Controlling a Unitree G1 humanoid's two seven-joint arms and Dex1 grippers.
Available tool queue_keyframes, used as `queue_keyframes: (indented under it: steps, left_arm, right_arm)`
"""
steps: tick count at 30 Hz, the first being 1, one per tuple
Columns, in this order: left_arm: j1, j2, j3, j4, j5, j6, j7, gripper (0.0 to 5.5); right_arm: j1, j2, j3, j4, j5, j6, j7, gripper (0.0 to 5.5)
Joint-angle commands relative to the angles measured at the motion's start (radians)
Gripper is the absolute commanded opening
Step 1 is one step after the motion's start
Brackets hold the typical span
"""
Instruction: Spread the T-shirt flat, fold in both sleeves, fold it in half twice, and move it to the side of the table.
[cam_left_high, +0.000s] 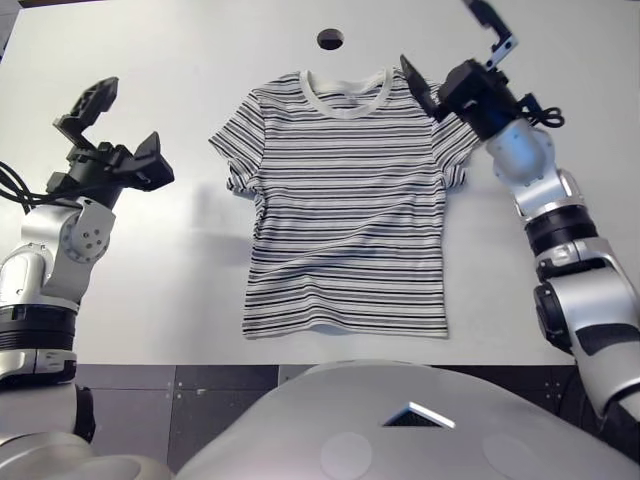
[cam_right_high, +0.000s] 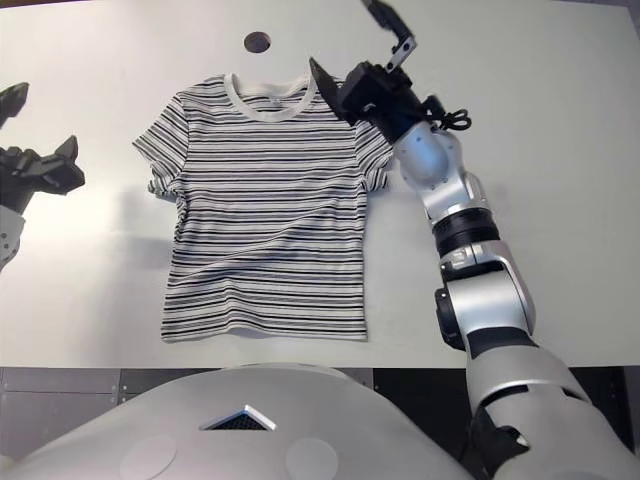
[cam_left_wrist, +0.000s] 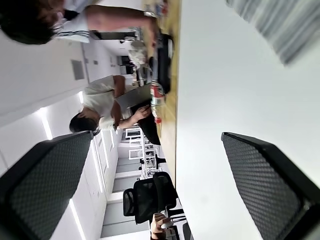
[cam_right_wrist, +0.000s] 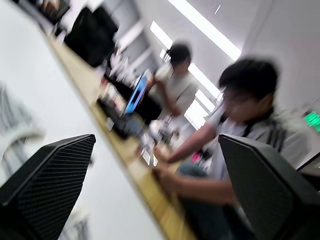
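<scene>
Spreading looks done: your T-shirt (cam_left_high: 345, 210) lies flat at the middle of the smooth white table (cam_left_high: 150, 300). It is soft striped knit with a plain white collar, and the left sleeve (cam_left_high: 238, 140) is slightly curled at its cuff. Both sleeve folds, both half-folds and the move aside are left to do. Your right gripper (cam_left_high: 450, 45) hangs released over the shirt's far right shoulder. Your left gripper (cam_left_high: 125, 125), also released, hovers well left of the cloth.

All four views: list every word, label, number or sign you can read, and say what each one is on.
No text can be read.
The T-shirt: stripes only, no print or label showing.
The table: plain white, no markings.
The green sign in the room behind: too blurred to read.
</scene>
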Motion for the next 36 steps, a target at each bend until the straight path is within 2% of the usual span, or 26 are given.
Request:
queue_keyframes:
  steps: [1, 6, 16, 23, 30, 36]
  left_arm:
    - [-0.130, 0.010, -0.140, 0.173, 0.106, -0.103, 0.009, 4.79]
    - [-0.324, -0.021, -0.306, 0.419, 0.233, -0.211, 0.070, 4.79]
    - [-0.567, -0.139, -0.541, 0.681, 0.374, -0.211, 0.207, 4.79]
    - [-0.640, -0.215, -0.645, 0.769, 0.388, -0.222, 0.260, 4.79]
    - [-0.634, -0.221, -0.690, 0.786, 0.364, -0.245, 0.257, 4.79]
    - [-0.609, -0.223, -0.712, 0.801, 0.346, -0.241, 0.247, 3.82]
  right_arm:
    - [0.135, -0.029, -0.014, -0.340, 0.006, 0.108, 0.070, 4.56]
    - [0.197, -0.017, -0.026, -0.538, 0.003, 0.211, 0.105, 4.56]
    - [0.256, -0.016, -0.025, -0.605, 0.004, 0.252, 0.141, 4.56]
    - [0.274, -0.014, -0.029, -0.619, 0.008, 0.259, 0.152, 4.56]
    - [0.276, -0.007, -0.032, -0.615, 0.012, 0.269, 0.158, 4.56]
    - [0.274, -0.004, -0.037, -0.603, 0.013, 0.273, 0.153, 4.57]
